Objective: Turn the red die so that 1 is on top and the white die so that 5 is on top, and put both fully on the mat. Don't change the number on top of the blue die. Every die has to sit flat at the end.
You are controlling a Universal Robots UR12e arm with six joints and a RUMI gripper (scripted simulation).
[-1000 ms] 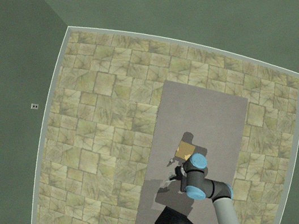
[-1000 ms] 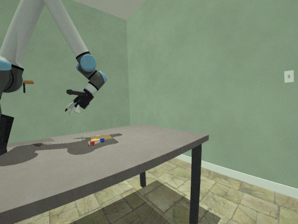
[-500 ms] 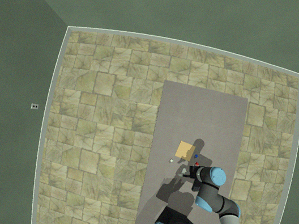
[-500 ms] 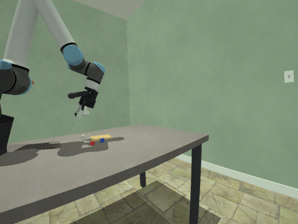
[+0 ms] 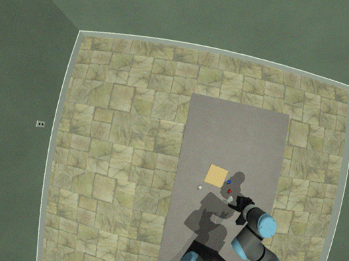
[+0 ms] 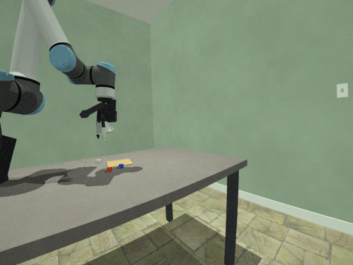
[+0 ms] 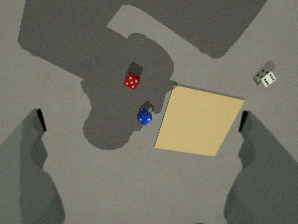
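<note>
The red die lies off the mat; its face towards the wrist camera shows several white pips. The blue die lies on the table close beside the mat, near the red die. The white die lies off the mat on the other side, with several dark pips visible. Exact top numbers are too small to tell surely. My gripper is wide open and empty, pointing down high above the table near the red and blue dice.
The grey table carries the dice and the yellow mat. The arm's shadow falls over the red die and around the blue die. A dark block-like base part stands at the table's near end in the top view.
</note>
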